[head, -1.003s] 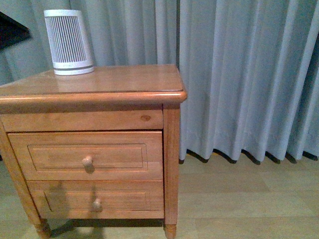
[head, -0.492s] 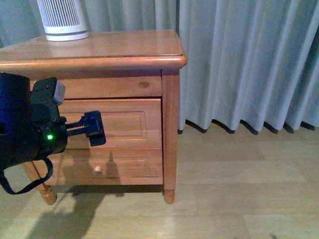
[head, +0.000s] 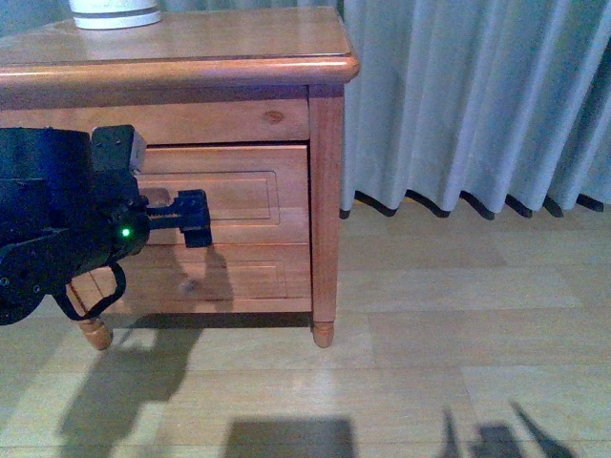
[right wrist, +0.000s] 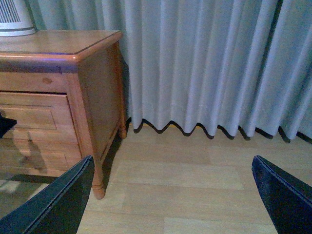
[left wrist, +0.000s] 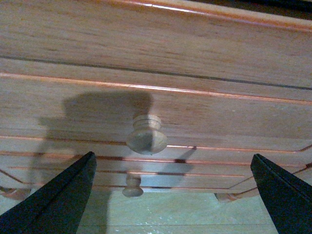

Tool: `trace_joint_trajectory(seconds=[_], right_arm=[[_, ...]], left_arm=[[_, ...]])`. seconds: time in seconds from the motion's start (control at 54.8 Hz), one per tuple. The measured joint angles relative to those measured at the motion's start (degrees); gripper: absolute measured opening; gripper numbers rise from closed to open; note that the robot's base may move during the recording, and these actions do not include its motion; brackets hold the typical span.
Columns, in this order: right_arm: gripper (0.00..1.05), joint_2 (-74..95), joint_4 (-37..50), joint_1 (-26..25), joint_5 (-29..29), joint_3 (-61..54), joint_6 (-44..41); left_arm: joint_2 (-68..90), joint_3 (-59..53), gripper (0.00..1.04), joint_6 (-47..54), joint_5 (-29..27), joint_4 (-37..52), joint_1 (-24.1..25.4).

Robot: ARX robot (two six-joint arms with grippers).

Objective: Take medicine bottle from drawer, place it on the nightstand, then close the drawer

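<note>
Two hands are in play, but only one is placed for the job: the robot's left hand (head: 196,218) hangs close in front of the upper drawer (head: 243,196) of the orange-brown bedside table (head: 191,69), fingers spread wide apart and gripping nothing. Its wrist camera shows the drawer's round wooden knob (left wrist: 146,135) almost straight ahead, in the gap between the two dark fingers (left wrist: 68,195) but not yet touched. The knob's stem points straight out of the panel toward the hand, so a forward reach would likely bring the fingers to either side of it. The lower drawer's knob (left wrist: 131,185) sits farther down, outside the line of approach. The right hand (right wrist: 171,158), its fingers likewise parted and empty, is well apart on the curtain (right wrist: 204,63) side, seeing only the table's corner and flank, which leaves the left arm clearly nearer. The drawer front lies flush and closed. The medicine bottle is nowhere in view, presumably shut inside, so the task appears to be at its opening step. On the tabletop only the base of a white device (head: 115,14) shows.
</note>
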Motion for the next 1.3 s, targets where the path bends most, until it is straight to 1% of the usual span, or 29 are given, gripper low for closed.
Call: trace_joint_trajectory(seconds=[0.292,0.638,1.04,1.295], right_arm=[[0.98,0.0,0.0,0.0,0.0,0.0,0.0],[0.98,0.0,0.0,0.0,0.0,0.0,0.0],[0.98,0.0,0.0,0.0,0.0,0.0,0.0],[0.98,0.0,0.0,0.0,0.0,0.0,0.0]], left_arm=[[2.9,2.2,0.98,2.4,0.0,3.1,0.3],[4.1,4.8,0.98,2.7,0.7,3.2,1.6],[5.4,5.1,0.98,2.4,0.5,3.9,1.7],[5.4,4.7,0.61,1.7,-0.6,5.7,1.3]])
